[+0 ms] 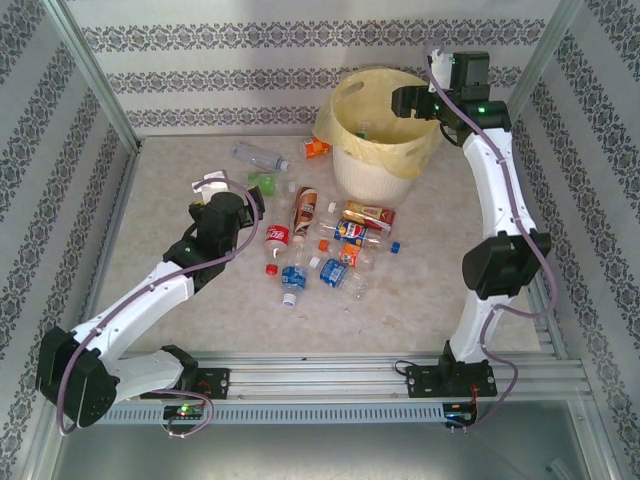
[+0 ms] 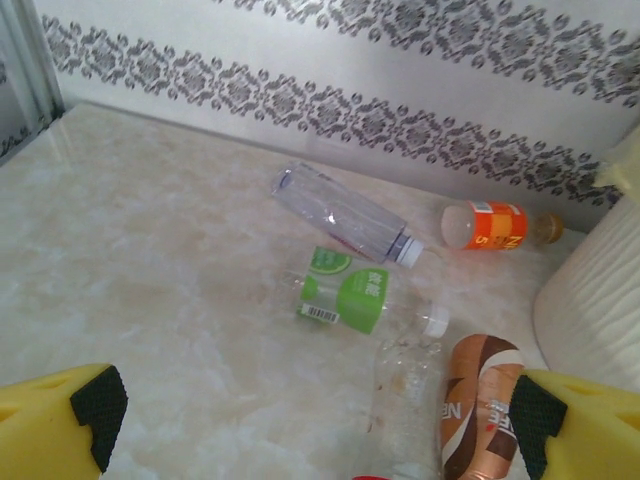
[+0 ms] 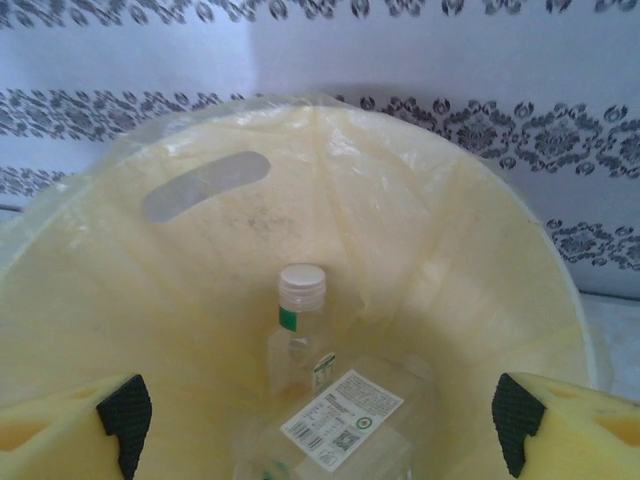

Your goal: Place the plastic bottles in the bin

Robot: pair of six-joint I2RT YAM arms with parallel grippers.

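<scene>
Closest to the overhead camera, the left arm point(image 1: 130, 310) and right arm point(image 1: 495, 200) rise from the rail at the near edge of the pale marbled desk point(image 1: 180, 200). Toward the far wall, right of centre, stands the bin point(image 1: 372, 178), a white bucket lined with a pale yellow bag. The right tool point(image 1: 405, 100) hangs over the bin's mouth. In its wrist view the yellow fingers point(image 3: 60, 430) are spread wide with nothing between them. Inside the bin a capped bottle point(image 3: 298, 330) stands upright, and a labelled bottle point(image 3: 342, 418) lies just beside it at the bottom. The left tool point(image 1: 248, 200) hovers above the desk to the left of the bin, likewise spread wide and empty. Most of the plastic bottles point(image 1: 320, 245) lie scattered on the desk in front of the bin, between the two arms. Ahead of the left tool a clear bottle point(image 2: 345, 215) lies on its side near the far wall, apart from the others. A brown bottle point(image 2: 480, 405) lies close to the bin's wall beside another see-through one, and a green bottle point(image 2: 350, 295) lies between the brown one and the clear one. An orange bottle point(image 2: 490, 225) rests on its side against the far wall next to the bin. A red-capped bottle and a blue-capped one point(image 1: 395, 247) lie at the edges of the cluster.
</scene>
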